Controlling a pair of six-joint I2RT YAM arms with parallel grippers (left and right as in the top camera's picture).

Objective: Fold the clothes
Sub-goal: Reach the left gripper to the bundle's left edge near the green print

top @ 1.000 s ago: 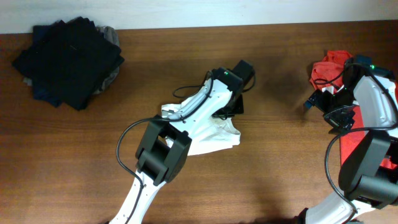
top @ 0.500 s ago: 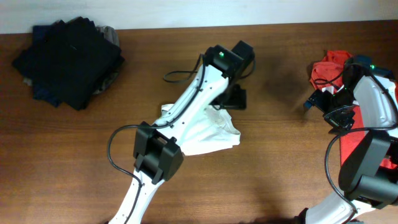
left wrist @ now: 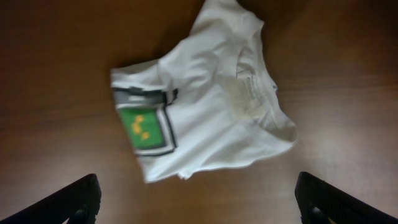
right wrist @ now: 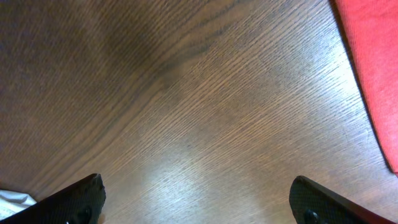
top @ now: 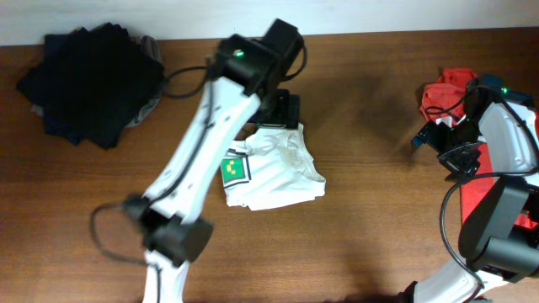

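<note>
**Overhead view.** The white T-shirt (top: 282, 172) lies folded into a compact bundle near the middle of the desk (top: 379, 236). Its green badge (top: 237, 168) faces up on the bundle's left side. My left arm (top: 202, 143) reaches from the near edge toward the far edge. The left end effector (top: 283, 108) hangs at the shirt's far side, and it does not touch the cloth. The right end effector (top: 438, 139) sits near the right edge, just beside a red T-shirt (top: 446, 88) and well apart from the white one. A pile of dark garments (top: 88, 80) occupies the far left corner.

**Left wrist view.** The fingertips (left wrist: 71, 199) show at the two lower corners, spread wide with nothing between them. The white T-shirt rests on the wood ahead of them, apart from both. Its collar points to the upper right and the badge sits at the left. The picture is slightly blurred.

**Right wrist view.** My right fingertips (right wrist: 74, 199) likewise stand spread wide over bare wood and hold nothing. Red cloth fills the upper right corner, and a sliver of white cloth shows at the lower left corner.
</note>
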